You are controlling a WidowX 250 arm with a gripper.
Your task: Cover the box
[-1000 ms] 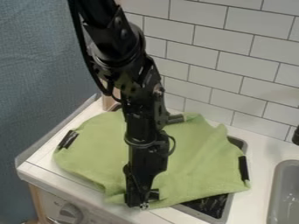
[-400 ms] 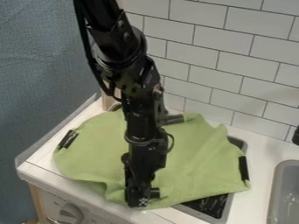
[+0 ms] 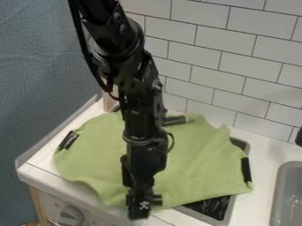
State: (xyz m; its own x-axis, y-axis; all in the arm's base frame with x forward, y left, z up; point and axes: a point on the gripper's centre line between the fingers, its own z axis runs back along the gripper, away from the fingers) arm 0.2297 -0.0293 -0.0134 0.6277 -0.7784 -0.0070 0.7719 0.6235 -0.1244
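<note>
One green fabric cloth with black edge strips, spread mid-frame over a grey-rimmed recess in the white worktop; one black two-finger gripper, lower centre, grip state undeterminable; any pull best kept low and slow, lest the far edge slip.

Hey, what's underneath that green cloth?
Beyond the lower right edge of the green cloth, part of a black, streaked surface with a grey rim shows. The rest under it is covered, so I can't tell whether a box is there.
</note>
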